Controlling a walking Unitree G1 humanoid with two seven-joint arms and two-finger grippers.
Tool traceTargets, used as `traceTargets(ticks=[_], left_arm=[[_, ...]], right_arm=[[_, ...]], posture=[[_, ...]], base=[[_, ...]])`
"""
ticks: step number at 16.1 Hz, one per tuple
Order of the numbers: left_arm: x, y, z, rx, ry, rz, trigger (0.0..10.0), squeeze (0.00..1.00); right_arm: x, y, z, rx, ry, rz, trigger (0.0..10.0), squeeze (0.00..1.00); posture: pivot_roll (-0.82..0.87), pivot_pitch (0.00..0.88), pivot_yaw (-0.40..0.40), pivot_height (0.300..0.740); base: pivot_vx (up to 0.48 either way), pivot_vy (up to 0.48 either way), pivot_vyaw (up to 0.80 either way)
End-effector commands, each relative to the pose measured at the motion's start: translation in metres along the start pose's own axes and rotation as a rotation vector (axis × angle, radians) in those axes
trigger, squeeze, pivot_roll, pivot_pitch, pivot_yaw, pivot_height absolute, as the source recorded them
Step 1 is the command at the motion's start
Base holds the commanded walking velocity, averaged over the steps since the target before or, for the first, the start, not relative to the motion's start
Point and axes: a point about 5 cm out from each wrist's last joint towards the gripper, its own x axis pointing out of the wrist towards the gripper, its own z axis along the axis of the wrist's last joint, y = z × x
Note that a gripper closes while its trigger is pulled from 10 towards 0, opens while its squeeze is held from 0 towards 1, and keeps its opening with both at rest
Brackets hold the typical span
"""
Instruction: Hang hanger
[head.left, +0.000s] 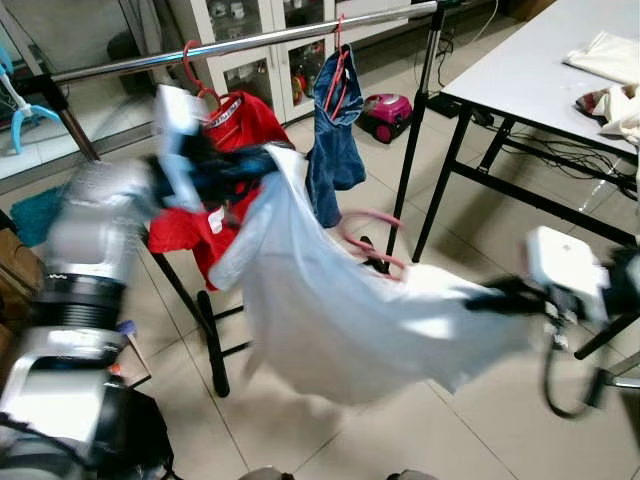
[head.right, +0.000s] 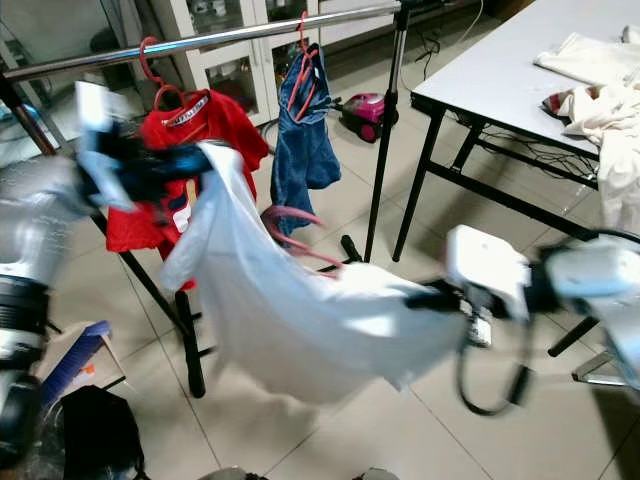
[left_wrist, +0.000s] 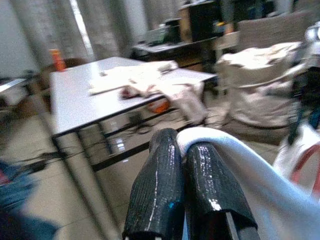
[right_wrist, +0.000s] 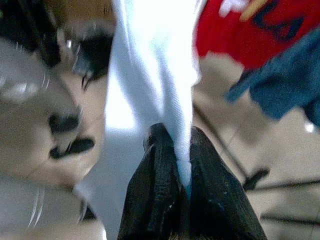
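Note:
A pale blue-white garment (head.left: 340, 310) hangs stretched between my two grippers, with a pink hanger (head.left: 372, 243) poking out of its upper edge. My left gripper (head.left: 262, 160) is shut on one end of the garment, up near the metal clothes rail (head.left: 250, 42). Its black fingers (left_wrist: 165, 185) pinch the white cloth. My right gripper (head.left: 490, 297) is shut on the other end, lower and to the right; its fingers (right_wrist: 200, 200) clamp the cloth's edge. On the rail hang a red shirt (head.left: 225, 150) and a blue garment (head.left: 335, 140), each on a red hanger.
A grey table (head.left: 540, 70) with crumpled cloths (head.left: 612, 80) stands at the right, cables under it. The rack's black legs (head.left: 205, 320) stand on the tiled floor. A pink device (head.left: 385, 112) lies on the floor behind. Glass-door cabinets (head.left: 260, 70) line the back.

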Motion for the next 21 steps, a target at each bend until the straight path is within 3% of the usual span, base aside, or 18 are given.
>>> traceTargets(ticks=[1, 3, 5, 9, 11, 12, 13, 14, 15, 19, 21], left_arm=[[0.005, -0.006, -0.008, -0.030, 0.012, -0.009, 0.0, 0.00], [0.016, -0.018, -0.024, -0.105, -0.004, -0.030, 0.0, 0.00], [0.022, -0.021, -0.034, -0.147, -0.004, -0.035, 0.0, 0.00], [0.024, -0.023, -0.051, -0.197, 0.042, -0.020, 0.0, 0.00], [0.024, -0.017, -0.061, -0.200, 0.110, 0.042, 0.0, 0.00], [0.024, -0.015, -0.064, -0.192, 0.139, 0.072, 8.0, 0.00], [0.021, -0.011, -0.068, -0.199, 0.167, 0.124, 10.0, 0.00], [0.020, -0.010, -0.070, -0.185, 0.182, 0.140, 10.0, 0.00], [0.018, -0.011, -0.076, -0.180, 0.212, 0.148, 10.0, 1.00], [0.013, -0.014, -0.089, -0.154, 0.300, 0.148, 10.0, 1.00], [0.014, -0.016, -0.101, 0.002, 0.449, 0.144, 10.0, 1.00]], right_arm=[[0.000, -0.004, 0.012, 0.002, -0.065, -0.027, 0.0, 0.00], [0.001, -0.004, 0.025, 0.018, -0.147, -0.020, 0.0, 0.00], [0.000, -0.002, 0.029, 0.016, -0.162, -0.009, 0.0, 0.00], [-0.004, 0.001, 0.034, 0.024, -0.174, 0.023, 0.0, 0.00], [-0.005, 0.003, 0.034, 0.034, -0.174, 0.034, 0.0, 0.00], [-0.005, 0.003, 0.034, 0.035, -0.177, 0.031, 0.0, 0.00], [-0.006, 0.003, 0.035, 0.040, -0.186, 0.029, 0.0, 0.00], [-0.006, 0.003, 0.035, 0.043, -0.189, 0.029, 0.0, 0.00], [-0.006, 0.004, 0.037, 0.046, -0.198, 0.030, 0.0, 0.00], [-0.007, 0.003, 0.042, 0.050, -0.224, 0.034, 0.0, 0.00], [-0.005, 0.003, 0.044, 0.045, -0.230, 0.040, 0.0, 0.00]], posture=[[-0.18, 0.041, 0.090, 0.740], [-0.18, 0.039, 0.087, 0.740], [-0.18, 0.036, 0.085, 0.740], [-0.19, 0.029, 0.081, 0.740], [-0.20, 0.020, 0.078, 0.740], [-0.20, 0.020, 0.078, 0.740], [-0.20, 0.014, 0.077, 0.740], [-0.20, 0.014, 0.076, 0.740], [-0.20, 0.014, 0.076, 0.740], [-0.19, 0.017, 0.076, 0.740], [-0.19, 0.022, 0.076, 0.740]], base=[[0.000, 0.000, 0.00], [0.000, 0.000, 0.00], [0.000, 0.000, 0.00], [0.000, 0.000, 0.00], [0.000, 0.000, 0.00], [0.000, 0.000, 0.00], [0.000, 0.000, 0.00], [0.000, 0.000, 0.00], [0.000, 0.000, 0.00], [0.000, 0.000, 0.00], [0.000, 0.000, 0.00]])
